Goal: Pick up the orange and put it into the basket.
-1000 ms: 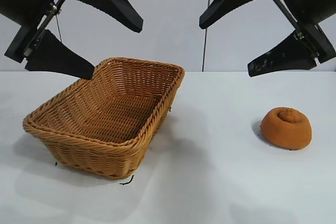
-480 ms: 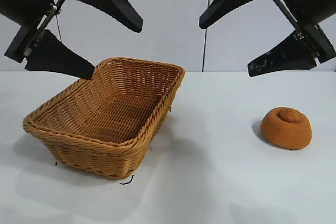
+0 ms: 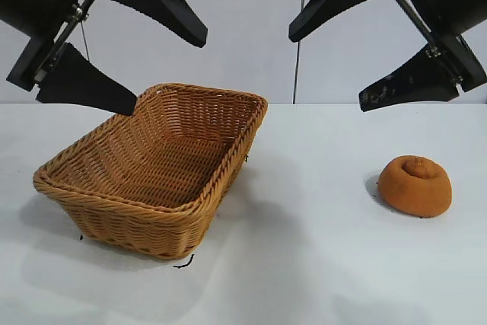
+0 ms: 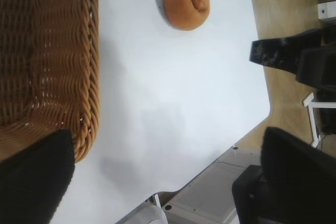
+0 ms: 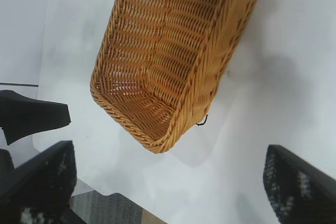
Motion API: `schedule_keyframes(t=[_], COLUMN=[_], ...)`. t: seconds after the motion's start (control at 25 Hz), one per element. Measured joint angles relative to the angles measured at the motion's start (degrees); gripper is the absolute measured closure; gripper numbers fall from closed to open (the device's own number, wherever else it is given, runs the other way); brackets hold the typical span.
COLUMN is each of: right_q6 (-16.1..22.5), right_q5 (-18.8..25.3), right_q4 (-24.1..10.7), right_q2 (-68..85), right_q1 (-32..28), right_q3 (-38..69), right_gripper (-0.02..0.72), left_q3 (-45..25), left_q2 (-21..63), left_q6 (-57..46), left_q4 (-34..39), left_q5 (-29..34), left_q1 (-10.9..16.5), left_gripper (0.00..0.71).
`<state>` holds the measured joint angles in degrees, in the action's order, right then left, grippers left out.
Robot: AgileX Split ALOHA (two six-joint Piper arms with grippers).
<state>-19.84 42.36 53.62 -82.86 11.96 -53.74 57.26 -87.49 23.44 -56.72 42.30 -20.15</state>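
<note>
The orange (image 3: 415, 185) is a brownish-orange domed lump with a swirl nub, lying on the white table at the right; the left wrist view also shows the orange (image 4: 186, 2). The basket (image 3: 91, 188) is a large woven wicker one standing empty at the left, and the right wrist view looks down into the basket (image 5: 210, 72). My left gripper (image 3: 169, 70) hangs open high above the basket's back left. High above the table, up and to the left of the orange, my right gripper (image 3: 326, 71) is open too. Neither holds anything.
The white table (image 3: 304, 264) carries a small black mark (image 3: 183, 264) at the basket's near corner. In the left wrist view the table's edge (image 4: 262, 119) drops to a wooden floor, and the right arm's black fingers (image 4: 273, 53) show beyond it.
</note>
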Motion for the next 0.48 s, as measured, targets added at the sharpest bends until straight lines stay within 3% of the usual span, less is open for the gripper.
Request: schedule_keyframes(t=[0.48], right_q6=[0.0], right_q5=[0.0], right_q4=[0.0], right_q2=[0.0], right_q1=[0.0], right_q3=[0.0], right_gripper=[0.008], left_q3=[0.0], left_q2=[0.0], left_q6=[-1.1], left_q4=[0.0], left_q5=[0.0], left_q1=[0.0], left_gripper=[0.018])
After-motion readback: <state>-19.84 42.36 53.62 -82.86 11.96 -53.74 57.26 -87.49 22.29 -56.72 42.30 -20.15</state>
